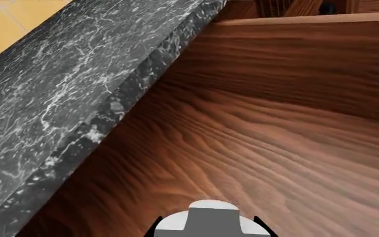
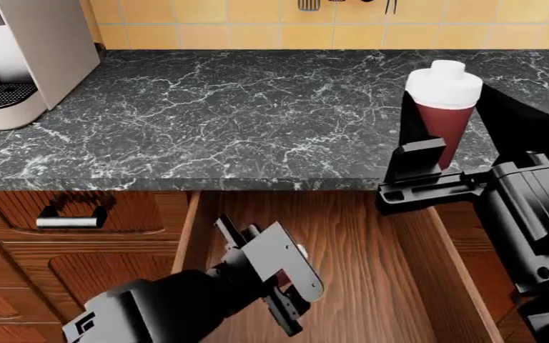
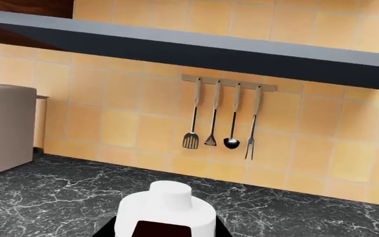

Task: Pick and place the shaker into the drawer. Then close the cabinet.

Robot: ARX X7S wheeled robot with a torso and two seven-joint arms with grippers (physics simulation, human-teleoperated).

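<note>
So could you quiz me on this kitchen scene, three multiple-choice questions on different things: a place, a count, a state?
1. Where is the shaker?
A. between the right gripper jaws
B. lying in the drawer
C. beside the coffee machine

2. How many utensils hang on the wall rack?
A. two
B. four
C. six

3. What state is the drawer in?
A. shut
B. open and full of shakers
C. open with a bare floor

Answers:
1 A, the head view shows the jaws on either side of its dark red body.
2 B, the right wrist view shows four.
3 C, only wood grain shows inside.
</note>
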